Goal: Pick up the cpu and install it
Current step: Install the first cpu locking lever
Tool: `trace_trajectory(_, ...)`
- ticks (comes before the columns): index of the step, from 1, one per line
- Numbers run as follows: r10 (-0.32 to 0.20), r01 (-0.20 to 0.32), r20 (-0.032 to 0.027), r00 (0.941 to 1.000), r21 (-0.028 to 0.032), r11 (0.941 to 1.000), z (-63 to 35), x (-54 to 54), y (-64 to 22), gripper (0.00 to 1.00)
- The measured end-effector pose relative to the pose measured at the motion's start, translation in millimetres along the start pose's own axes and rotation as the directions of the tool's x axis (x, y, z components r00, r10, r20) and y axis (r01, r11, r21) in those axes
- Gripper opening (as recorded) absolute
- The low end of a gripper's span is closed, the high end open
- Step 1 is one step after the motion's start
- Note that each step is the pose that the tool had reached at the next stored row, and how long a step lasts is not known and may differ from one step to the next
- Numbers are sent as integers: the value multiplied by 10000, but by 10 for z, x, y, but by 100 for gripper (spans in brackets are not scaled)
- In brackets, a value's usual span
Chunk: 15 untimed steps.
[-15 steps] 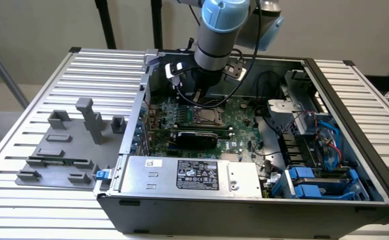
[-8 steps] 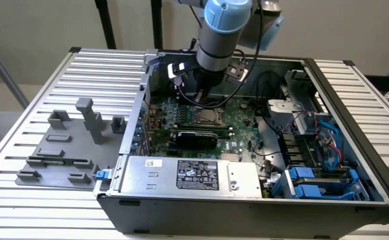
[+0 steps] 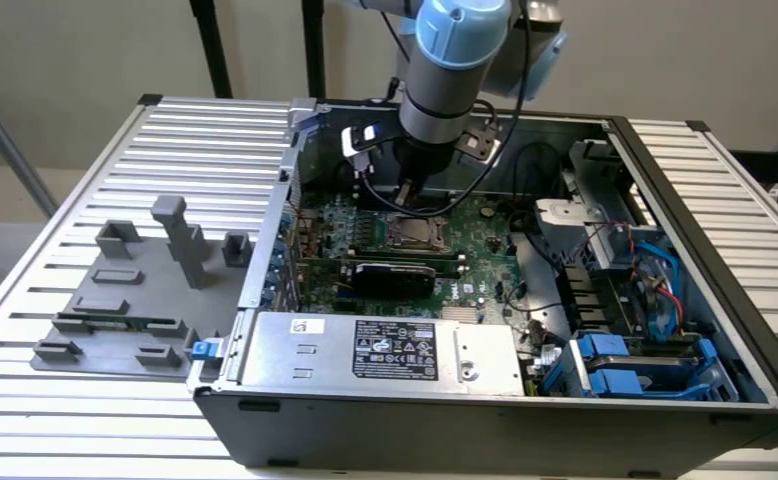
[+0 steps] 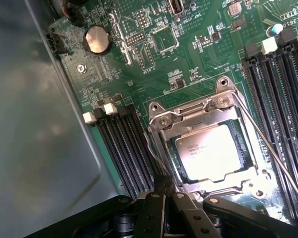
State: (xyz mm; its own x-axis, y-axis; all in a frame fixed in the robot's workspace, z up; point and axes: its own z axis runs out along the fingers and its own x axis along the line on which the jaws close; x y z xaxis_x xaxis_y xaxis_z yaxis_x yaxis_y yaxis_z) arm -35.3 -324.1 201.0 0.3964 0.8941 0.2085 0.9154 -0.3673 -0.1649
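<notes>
- Grey plastic fixture blocks [image 3: 136, 290]: matte, angular, at the exterior view's left.
- My gripper [image 4: 163, 183]: black fingers pressed together, holding nothing, tips just beside the steel frame [image 4: 198, 110].
- cpu [image 4: 212, 151]: flat square, silvery lid up, seated inside the frame. No long axis; edges parallel to the frame.
- Thin wire lever [image 4: 270, 151] slants past the frame.

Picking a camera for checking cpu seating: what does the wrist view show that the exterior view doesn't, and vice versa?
Wrist view: print on the cpu, screws on the socket frame. Exterior view: grey fixture blocks outside the case, the power supply, blue drive bays. Both: the cpu lying inside that frame on the green motherboard, memory slots alongside.
</notes>
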Motion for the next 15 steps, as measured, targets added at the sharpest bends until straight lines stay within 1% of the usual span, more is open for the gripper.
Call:
trace_trajectory(9,160,-160,-20,9999,-17,9999,-2,39,93,11)
trace_trajectory(10,173,-173,-18,9998,-11,9998,-3,42,100,11)
trace_trajectory(13,203,-203,-2,9998,32,9998,-4,42,110,11)
trace_trajectory(15,220,-220,4,9998,42,9997,-5,39,110,11)
